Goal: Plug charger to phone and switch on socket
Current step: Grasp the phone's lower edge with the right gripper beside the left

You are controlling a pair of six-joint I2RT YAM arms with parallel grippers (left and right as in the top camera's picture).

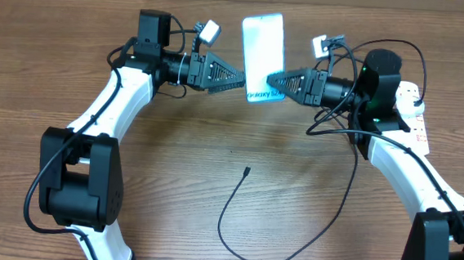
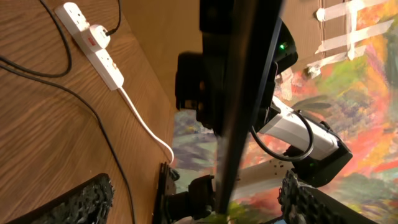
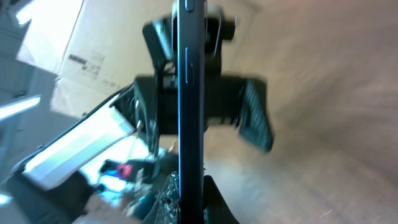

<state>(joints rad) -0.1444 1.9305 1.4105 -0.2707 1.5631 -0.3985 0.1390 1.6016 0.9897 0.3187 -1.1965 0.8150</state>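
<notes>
The phone (image 1: 262,50), with its light-blue screen, is held above the table at the far middle. My right gripper (image 1: 273,81) is shut on its lower right edge; in the right wrist view the phone (image 3: 188,93) stands edge-on between the fingers (image 3: 189,202). My left gripper (image 1: 239,82) is open at the phone's lower left edge, and the phone's dark edge (image 2: 242,93) lies between its spread fingers (image 2: 199,202). The charger cable (image 1: 232,241) lies in a loose loop on the table, its tip (image 1: 248,170) free. The socket strip (image 1: 416,110) lies far right, with a plug in it (image 2: 96,34).
The socket's white cord (image 2: 146,127) runs toward the near table edge. A cardboard box (image 3: 81,56) stands behind the table. The right arm partly covers the socket strip. Both arm bases stand at the near edge.
</notes>
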